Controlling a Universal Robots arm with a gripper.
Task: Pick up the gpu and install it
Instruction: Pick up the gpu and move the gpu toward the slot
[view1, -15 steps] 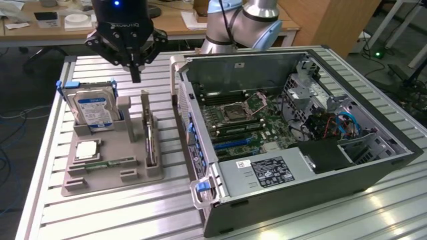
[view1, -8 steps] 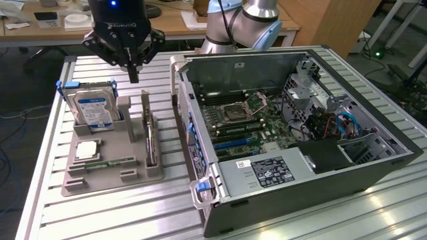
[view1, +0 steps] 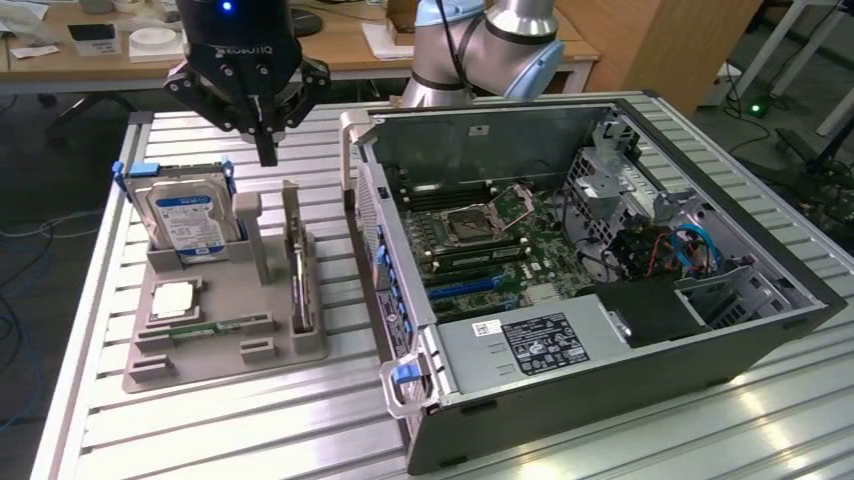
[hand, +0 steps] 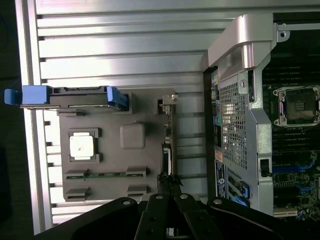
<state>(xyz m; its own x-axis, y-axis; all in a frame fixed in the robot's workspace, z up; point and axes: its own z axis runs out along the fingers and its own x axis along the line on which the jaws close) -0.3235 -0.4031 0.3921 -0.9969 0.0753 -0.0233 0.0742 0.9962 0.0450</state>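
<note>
— Where do we stand, reading from the table's near edge?
— Nearest us, the case lies open on its side. We see no card seated on the motherboard, so we judge nothing installed yet.
— And the gpu?
— It stands on edge in its slot along the holder's edge beside the case, untouched. The CPU and memory stick lie toward the holder's other edge, and the hard drive stands upright at its far corner.
— So we count both the lifting and the fitting as left?
— We do; the work looks barely begun.
— What of the arm?
— The gripper hovers over the gpu slot, on the holder's side next to the case, pointing straight down and well above the card. Its fingers are drawn together to a narrow point and hold nothing. In the wrist view we see the tips roughly in line with the gpu's length.
</note>
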